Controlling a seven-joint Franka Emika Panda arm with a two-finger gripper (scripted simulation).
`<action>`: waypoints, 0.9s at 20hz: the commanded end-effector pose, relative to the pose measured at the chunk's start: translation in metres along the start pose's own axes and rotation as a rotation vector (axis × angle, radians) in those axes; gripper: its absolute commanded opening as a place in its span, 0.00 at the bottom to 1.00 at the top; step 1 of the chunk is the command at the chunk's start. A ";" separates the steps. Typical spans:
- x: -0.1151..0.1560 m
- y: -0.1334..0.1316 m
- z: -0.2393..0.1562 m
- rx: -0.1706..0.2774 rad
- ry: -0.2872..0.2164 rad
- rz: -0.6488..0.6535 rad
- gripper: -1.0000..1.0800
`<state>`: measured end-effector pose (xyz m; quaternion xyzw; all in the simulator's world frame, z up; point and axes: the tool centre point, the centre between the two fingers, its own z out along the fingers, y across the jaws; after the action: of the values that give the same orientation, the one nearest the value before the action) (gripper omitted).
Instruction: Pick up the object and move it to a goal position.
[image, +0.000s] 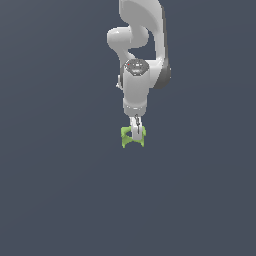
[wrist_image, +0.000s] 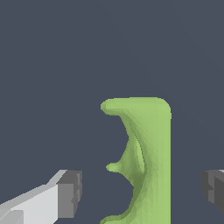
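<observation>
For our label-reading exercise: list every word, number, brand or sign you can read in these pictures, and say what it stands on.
None: no readable text on the white arm, the pincer or the green object. The small red marks on the arm's wrist are too small to read.

The object (image: 133, 136) is a small lime-green matte piece with an arched, saddle-like body and short pointed legs splaying out at its corners. In the exterior view it sits just past centre toward 6 o'clock on the plain dark surface. In the wrist view the object (wrist_image: 148, 162) shows one straight edge and one deeply scooped side.
</observation>
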<state>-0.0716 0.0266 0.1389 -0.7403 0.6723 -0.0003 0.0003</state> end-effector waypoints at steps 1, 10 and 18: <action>0.000 0.001 0.009 -0.001 0.000 0.001 0.96; 0.000 0.001 0.042 -0.001 0.000 0.004 0.96; 0.000 0.001 0.043 -0.001 0.000 0.004 0.00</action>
<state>-0.0722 0.0264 0.0960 -0.7389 0.6739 -0.0001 0.0000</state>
